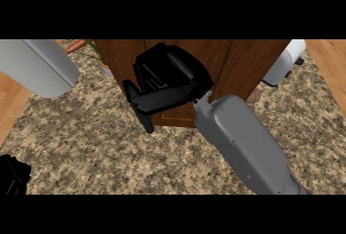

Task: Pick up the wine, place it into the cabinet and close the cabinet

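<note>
Black right hand (pixel 165 84) against wooden cabinet (pixel 236 64)

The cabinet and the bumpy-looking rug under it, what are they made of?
The cabinet looks like wood: reddish brown with long grain lines and a smooth, dull finish. The rug looks like speckled fabric, with tan, brown and dark flecks. The right hand at the cabinet looks like black plastic or metal; which one is hard to say.
</note>
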{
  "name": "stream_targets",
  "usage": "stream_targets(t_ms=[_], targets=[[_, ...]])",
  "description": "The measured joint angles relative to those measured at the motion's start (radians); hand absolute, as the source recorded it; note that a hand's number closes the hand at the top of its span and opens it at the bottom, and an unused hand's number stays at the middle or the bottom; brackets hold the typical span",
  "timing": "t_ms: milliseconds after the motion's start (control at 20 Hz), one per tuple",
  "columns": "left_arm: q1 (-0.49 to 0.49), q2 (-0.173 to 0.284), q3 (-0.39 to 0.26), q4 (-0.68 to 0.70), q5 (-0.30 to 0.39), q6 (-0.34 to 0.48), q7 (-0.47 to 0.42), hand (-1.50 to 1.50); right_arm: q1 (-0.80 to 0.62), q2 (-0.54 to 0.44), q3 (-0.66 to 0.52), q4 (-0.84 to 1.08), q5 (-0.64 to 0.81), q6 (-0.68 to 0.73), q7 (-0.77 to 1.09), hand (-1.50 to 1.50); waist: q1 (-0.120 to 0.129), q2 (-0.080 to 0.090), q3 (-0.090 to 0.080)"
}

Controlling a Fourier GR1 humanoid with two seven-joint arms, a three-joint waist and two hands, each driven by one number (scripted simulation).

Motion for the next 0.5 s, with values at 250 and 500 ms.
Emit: stream_targets(t_ms=[250,500], targets=[[-0.006,-0.010,-0.006,0.001,-0.010,-0.004,0.006,1.50,-0.019,-0.011,-0.012,0.054,-0.005,0.083,-0.039,1.50,0.011,-0.007,-0.004],[-0.020,-0.003,0.006,0.005,0.000,-0.014,0.019,1.50,-0.040,-0.013,-0.020,0.096,0.002,0.124,-0.064,1.50,0.017,-0.010,-0.008]])
